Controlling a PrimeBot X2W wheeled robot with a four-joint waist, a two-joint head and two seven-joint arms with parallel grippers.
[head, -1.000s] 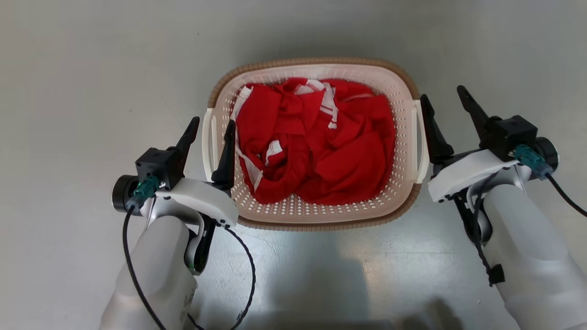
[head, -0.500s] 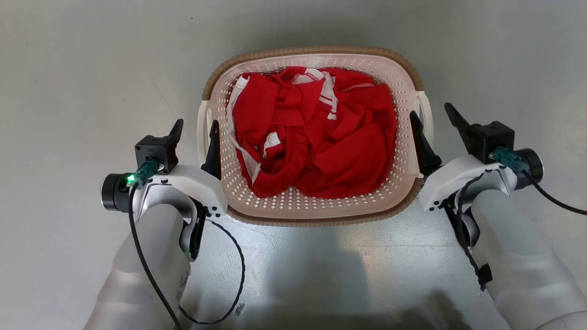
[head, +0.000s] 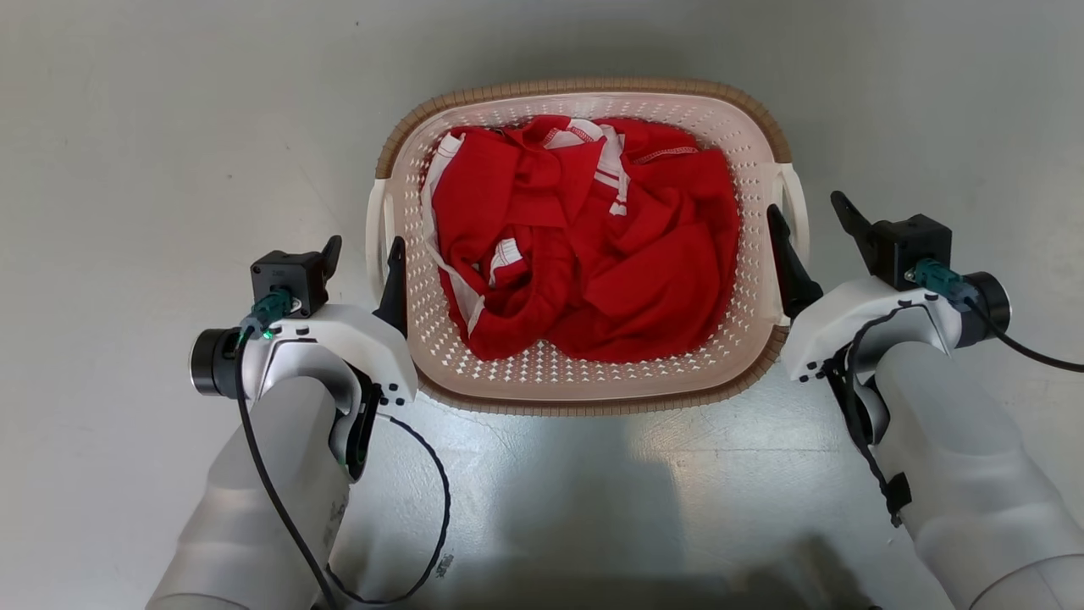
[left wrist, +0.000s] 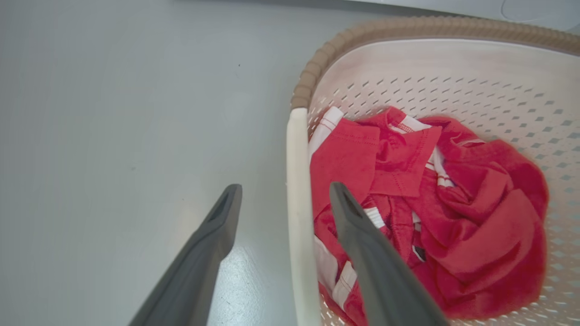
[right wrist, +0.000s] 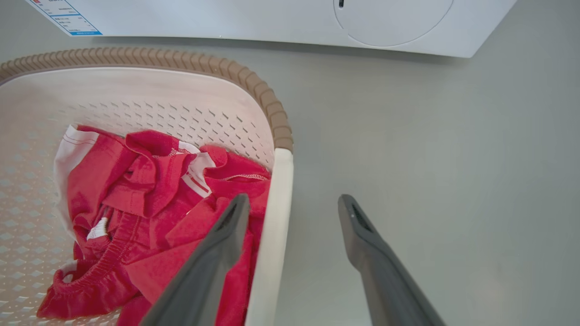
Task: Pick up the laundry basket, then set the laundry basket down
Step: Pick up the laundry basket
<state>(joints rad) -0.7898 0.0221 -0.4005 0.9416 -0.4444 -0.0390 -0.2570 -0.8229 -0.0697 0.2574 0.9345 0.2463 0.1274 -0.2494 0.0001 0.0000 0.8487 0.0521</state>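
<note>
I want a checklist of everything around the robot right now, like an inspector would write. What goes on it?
Surface: grey floor, shiny in front of the robot.
Job's things: basket sitting on the floor, red clothes piled inside.
Clutter: nothing seen.
Grippers: left gripper open, jaws astride the left handle; right gripper open, jaws astride the right handle; neither is closed on it.
Cables: left cable loops under the left arm; right cable runs off to the side.
Surroundings: white machine with a round door beyond the basket.
</note>
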